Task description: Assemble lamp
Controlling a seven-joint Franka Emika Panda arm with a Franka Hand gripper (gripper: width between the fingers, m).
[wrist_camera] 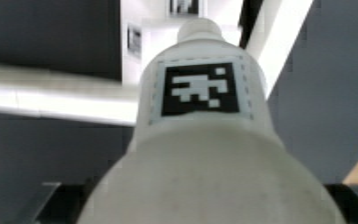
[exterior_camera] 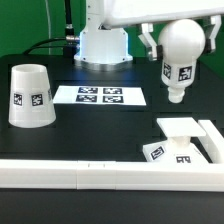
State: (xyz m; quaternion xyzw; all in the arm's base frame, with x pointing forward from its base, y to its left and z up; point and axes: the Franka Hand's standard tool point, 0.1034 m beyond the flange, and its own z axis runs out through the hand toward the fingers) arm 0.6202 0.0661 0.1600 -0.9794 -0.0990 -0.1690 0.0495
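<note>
The gripper (exterior_camera: 181, 40) is closing on the round head of the lamp bulb (exterior_camera: 178, 72) and holding it in the air, stem pointing down, over the side of the tabletop at the exterior view's right. The bulb's tag (wrist_camera: 202, 85) is facing the wrist camera. Below it, the square base (exterior_camera: 175, 140) is sitting in the corner formed by the long white rail (exterior_camera: 70, 172). The shade (exterior_camera: 30, 97) is standing mouth down near the edge at the exterior view's left, with the marker board (exterior_camera: 100, 96) lying mid-table.
</note>
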